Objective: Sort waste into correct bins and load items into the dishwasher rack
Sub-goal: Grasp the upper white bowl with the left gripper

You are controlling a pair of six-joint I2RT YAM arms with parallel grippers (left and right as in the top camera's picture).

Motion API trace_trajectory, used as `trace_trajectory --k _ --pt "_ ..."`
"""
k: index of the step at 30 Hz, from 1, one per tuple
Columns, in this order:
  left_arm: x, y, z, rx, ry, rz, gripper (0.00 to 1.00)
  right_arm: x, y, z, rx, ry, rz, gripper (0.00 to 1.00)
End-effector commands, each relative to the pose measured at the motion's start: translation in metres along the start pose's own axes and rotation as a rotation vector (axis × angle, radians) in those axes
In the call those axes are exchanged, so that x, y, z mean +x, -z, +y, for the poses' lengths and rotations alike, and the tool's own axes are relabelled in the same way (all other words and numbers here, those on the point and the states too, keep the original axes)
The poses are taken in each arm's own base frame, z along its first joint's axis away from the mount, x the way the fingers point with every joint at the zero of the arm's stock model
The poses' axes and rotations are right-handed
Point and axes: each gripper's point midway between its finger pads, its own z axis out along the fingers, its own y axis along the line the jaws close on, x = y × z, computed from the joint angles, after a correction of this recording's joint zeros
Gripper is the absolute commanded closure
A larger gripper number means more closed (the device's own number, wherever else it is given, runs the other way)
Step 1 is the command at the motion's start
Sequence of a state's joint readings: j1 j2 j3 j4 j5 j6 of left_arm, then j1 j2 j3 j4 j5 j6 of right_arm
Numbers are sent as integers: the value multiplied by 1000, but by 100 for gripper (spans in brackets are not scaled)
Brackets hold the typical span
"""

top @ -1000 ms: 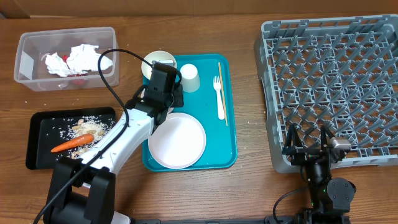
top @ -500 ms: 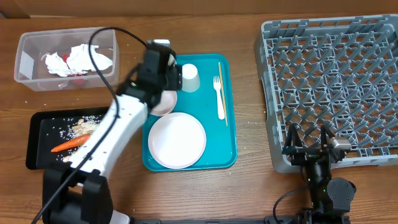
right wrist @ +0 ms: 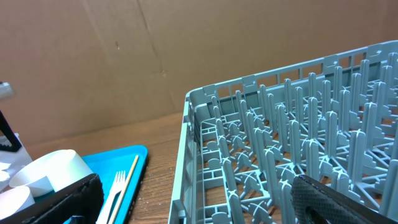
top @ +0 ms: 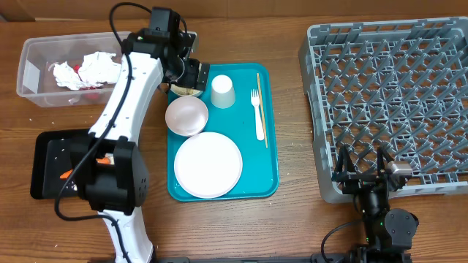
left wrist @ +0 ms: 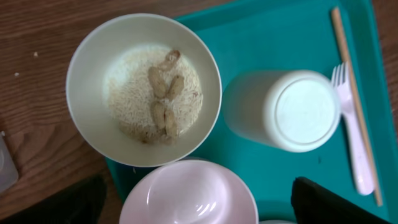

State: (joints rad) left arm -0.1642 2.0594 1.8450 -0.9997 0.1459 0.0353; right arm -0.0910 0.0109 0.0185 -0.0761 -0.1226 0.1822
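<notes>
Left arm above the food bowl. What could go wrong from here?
The rice-filled bowl seems to overhang the teal tray at its corner; a clumsy pinch by the open left gripper could tip it, spilling rice onto the table. The empty bowl sits close beside it, so a descending finger might knock that.

The bench [top: 292, 219] is brown wood with a visible grain. The teal tray [top: 272, 168] is smooth, slightly shiny plastic, and the rack [top: 395, 95] is matt grey plastic. The tub [top: 29, 91] is clear plastic and holds crumpled white paper [top: 95, 66]. The empty bowl [left wrist: 193, 193] looks glossy, the cup [left wrist: 298, 112] matt. Dull brown cardboard [right wrist: 93, 62] stands at the far side.
</notes>
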Motion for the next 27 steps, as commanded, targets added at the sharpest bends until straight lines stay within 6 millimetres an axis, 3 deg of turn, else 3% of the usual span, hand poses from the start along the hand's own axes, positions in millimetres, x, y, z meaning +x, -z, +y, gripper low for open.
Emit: trace_trajectory --k 1,5,13,21,27 --pt "5 -17 1 7 -156 47 4 2 0 -3 13 8 -5 0" --pt "11 -40 12 -47 -177 94 1 2 0 -3 13 8 -5 0" --pt "-1 -61 18 -85 -240 58 4 2 0 -3 13 8 -5 0" --pt "6 -87 6 -90 -286 92 5 2 0 -3 13 7 -5 0" --pt "-2 -88 2 -118 -306 66 12 2 0 -3 13 8 -5 0"
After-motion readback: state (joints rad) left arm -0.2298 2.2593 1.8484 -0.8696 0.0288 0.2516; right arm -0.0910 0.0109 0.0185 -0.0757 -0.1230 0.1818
